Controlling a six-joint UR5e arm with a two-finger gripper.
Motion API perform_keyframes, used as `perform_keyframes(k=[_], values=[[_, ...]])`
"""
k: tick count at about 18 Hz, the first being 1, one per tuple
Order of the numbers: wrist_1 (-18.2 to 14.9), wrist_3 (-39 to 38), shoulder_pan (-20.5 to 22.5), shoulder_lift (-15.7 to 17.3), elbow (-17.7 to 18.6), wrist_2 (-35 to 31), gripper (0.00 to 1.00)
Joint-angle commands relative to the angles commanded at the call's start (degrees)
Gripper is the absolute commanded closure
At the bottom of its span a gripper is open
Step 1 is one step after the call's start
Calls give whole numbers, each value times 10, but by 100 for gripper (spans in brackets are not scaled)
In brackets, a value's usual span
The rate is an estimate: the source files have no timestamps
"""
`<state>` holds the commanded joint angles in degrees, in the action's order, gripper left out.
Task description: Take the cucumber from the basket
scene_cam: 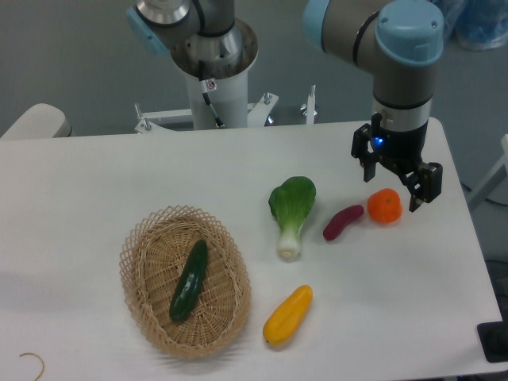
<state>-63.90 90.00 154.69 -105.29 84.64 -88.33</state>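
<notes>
We see the cucumber point(189, 280) lying inside the basket point(143, 238) at seven o'clock on the bench point(95, 182). At two o'clock our pincer point(395, 184) hangs spread wide, empty, just beside an orange fruit point(385, 206).

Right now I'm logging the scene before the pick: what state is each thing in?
cucumber: lying in the basket, untouched
basket: upright on the table, holding only the cucumber
hand: open, empty, above the orange fruit
orange fruit: on the table, beside the purple piece
purple piece: lying on the table
bok choy: lying flat
yellow vegetable: lying flat
</notes>
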Motion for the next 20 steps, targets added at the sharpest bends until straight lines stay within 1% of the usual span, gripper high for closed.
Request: perform_keyframes(k=[2,4,7,9,11,13,15,17,19,20], values=[[2,1,1,2,3,-3,0],[0,0,1,4,-2,1,0],[0,-1,-3,14,11,1,0],[0,-1,-17,24,22,2,0],[0,-7,-28,26,34,3,0],[1,-56,-40,46,59,6,0],[0,-128,-56,63,87,8,0],[0,-215,-85,77,114,7,0],[0,-311,-116,73,133,8,0],[1,-360,-137,65,134,7,0]])
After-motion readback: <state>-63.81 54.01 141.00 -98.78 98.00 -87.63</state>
